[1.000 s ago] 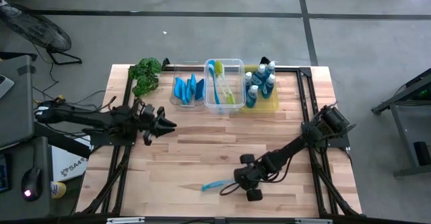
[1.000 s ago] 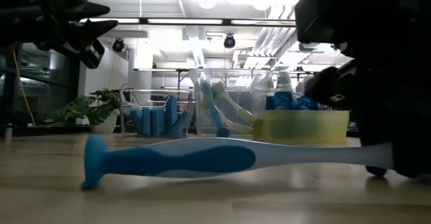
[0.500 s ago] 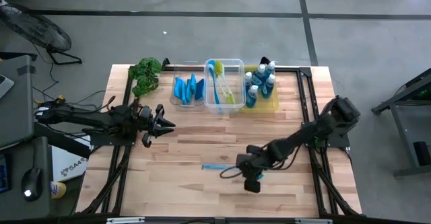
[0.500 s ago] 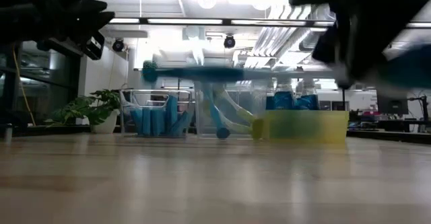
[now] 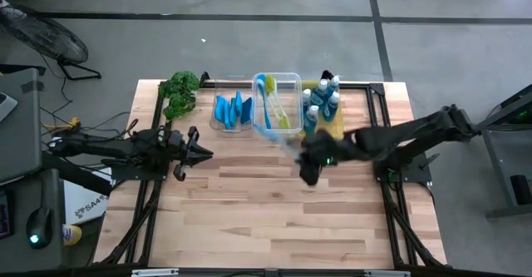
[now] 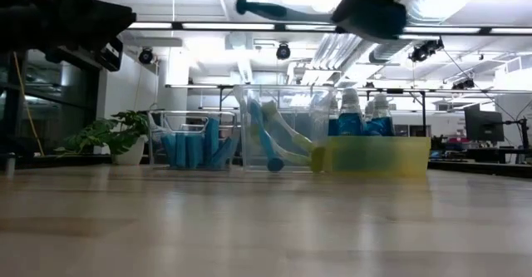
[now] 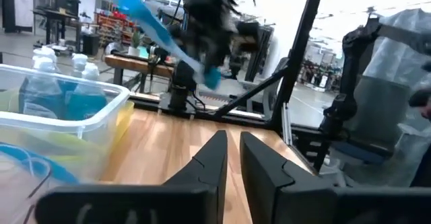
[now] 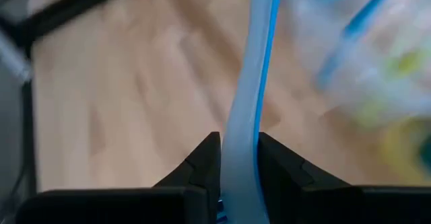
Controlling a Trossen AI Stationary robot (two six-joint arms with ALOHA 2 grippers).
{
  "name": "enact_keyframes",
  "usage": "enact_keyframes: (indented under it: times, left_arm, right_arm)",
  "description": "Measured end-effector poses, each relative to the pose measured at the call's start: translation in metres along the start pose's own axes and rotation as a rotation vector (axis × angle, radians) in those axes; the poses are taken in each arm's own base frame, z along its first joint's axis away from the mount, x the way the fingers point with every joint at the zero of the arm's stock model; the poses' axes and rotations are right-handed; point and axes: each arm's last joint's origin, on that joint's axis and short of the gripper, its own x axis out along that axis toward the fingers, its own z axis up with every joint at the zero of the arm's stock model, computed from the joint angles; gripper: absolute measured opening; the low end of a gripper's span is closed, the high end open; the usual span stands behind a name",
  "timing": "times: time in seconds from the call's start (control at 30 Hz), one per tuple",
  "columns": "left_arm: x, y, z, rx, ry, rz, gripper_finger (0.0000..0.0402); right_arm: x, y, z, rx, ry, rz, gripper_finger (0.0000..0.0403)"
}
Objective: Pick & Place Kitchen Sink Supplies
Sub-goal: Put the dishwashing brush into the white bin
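Right gripper: the right gripper (image 5: 309,154) hangs above the table (image 5: 249,219), just near of the bins, its two fingers (image 8: 202,160) closed on the handle of a blue dish brush (image 8: 252,89).
Carried brush: the blue dish brush is off the table, reaching from the gripper toward the clear middle bin (image 5: 291,79); its head is blurred in the high view.
Left gripper: the left gripper (image 5: 199,152) waits over the left side of the table, its fingers (image 7: 212,160) nearly together with only a thin gap, holding nothing.
Sponges: blue sponges (image 5: 232,110) stand in the left clear bin (image 6: 158,121).
Other brushes: a blue and a yellow-green brush (image 5: 278,111) lie in the clear middle bin.
Bottles: blue-liquid bottles (image 5: 320,102) stand in the yellow bin (image 6: 378,155) on the right.
Plant: a green plant (image 5: 179,90) sits at the far left corner.
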Motion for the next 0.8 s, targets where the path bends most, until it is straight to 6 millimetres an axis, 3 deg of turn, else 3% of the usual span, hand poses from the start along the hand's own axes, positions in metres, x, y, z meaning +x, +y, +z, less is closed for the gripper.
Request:
enact_keyframes:
  times: [0.17, 0.33, 0.6, 0.8]
  left_arm:
    - [-0.002, -0.001, 0.004, 0.014, 0.093, 0.022, 0.0016]
    - [-0.004, -0.003, 0.014, 0.007, 0.105, 0.026, 0.0002]
    - [-0.004, -0.002, 0.016, 0.009, 0.087, 0.089, 0.0002]
    - [-0.004, -0.002, 0.016, 0.009, 0.089, 0.084, 0.0002]
  right_arm:
    - [-0.004, -0.032, 0.035, 0.053, -0.162, -0.022, 0.0069]
    - [0.007, -0.066, 0.064, 0.078, -0.261, -0.031, 0.0069]
    - [0.03, -0.125, 0.086, 0.155, -0.268, -0.063, 0.0069]
    - [0.056, -0.15, 0.099, 0.156, -0.221, -0.039, 0.0069]
